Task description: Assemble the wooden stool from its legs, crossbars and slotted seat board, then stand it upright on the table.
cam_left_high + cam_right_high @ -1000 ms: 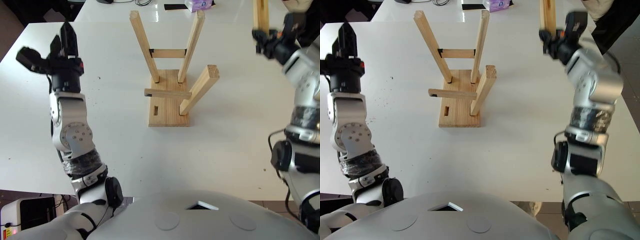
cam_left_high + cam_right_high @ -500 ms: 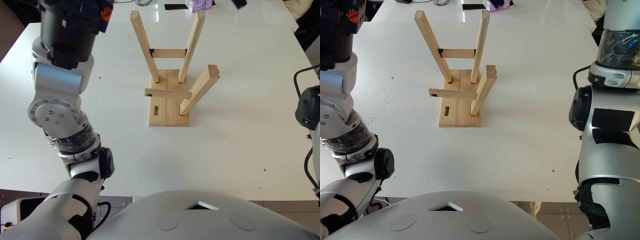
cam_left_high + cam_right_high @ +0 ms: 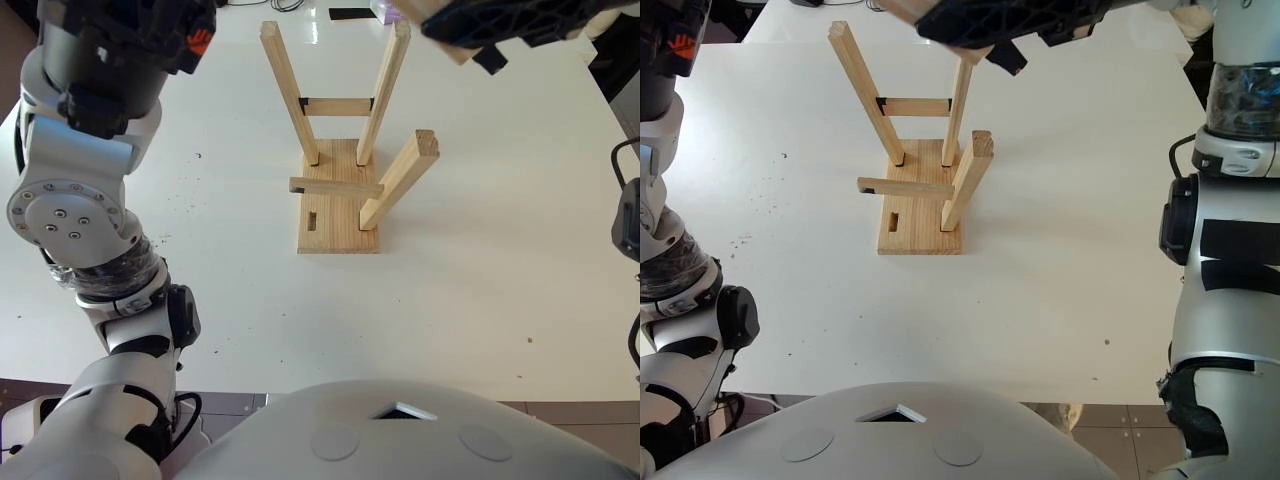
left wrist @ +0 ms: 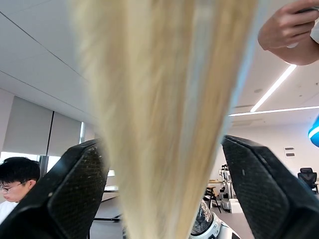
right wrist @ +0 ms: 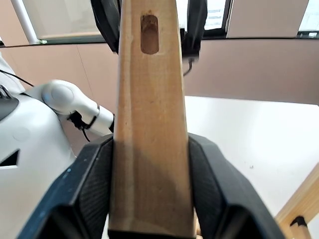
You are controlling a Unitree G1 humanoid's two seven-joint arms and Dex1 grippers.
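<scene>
The part-built stool lies upside down at the middle of the table, its seat board (image 3: 340,232) flat. Two legs (image 3: 288,95) (image 3: 380,95) stand up from it with a crossbar (image 3: 335,105) between them. A third leg (image 3: 400,180) leans beside a second crossbar (image 3: 335,186), and one slot (image 3: 312,220) is empty. High above the table, my right gripper (image 5: 151,174) is shut on a loose wooden leg (image 5: 149,99). The leg's far end sits between the fingers of my left gripper (image 4: 162,149), which is open.
The white table (image 3: 480,290) has bare room on every side of the stool. A purple box (image 3: 400,8) and dark cables lie at its far edge. My raised left arm (image 3: 100,120) stands over the table's left side.
Both arms have risen from the table's sides to high in front of the camera. The right gripper has carried the leg leftward, between the left gripper's fingers. The stool has not moved.
</scene>
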